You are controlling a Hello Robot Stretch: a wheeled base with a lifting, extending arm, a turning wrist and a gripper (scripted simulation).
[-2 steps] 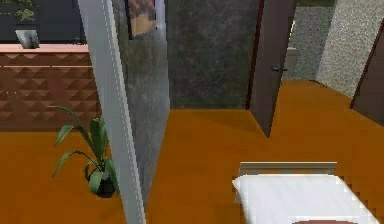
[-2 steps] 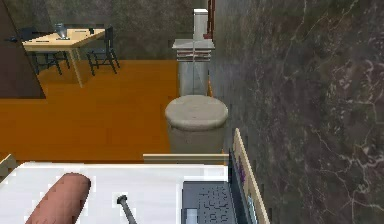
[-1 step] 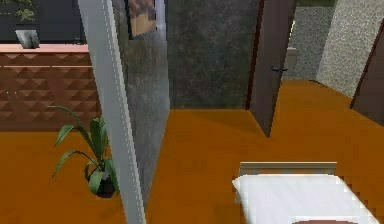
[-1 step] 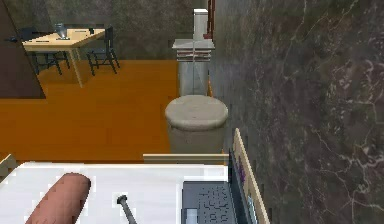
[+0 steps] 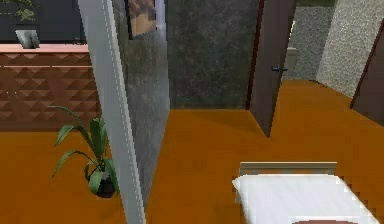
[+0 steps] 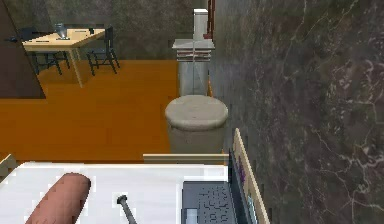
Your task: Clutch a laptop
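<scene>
Laptop on a white surface, low at the arm side view's right.

The laptop sits lid-up on the white surface, close against a dark marble wall. To its left on the same surface lie a slim dark thing, perhaps a pen, and a reddish-brown roll. A round beige pouf stands beyond, and a table farther off. In the forward view, a plant stands beside a grey panel. I cannot tell the pincer's state.
</scene>
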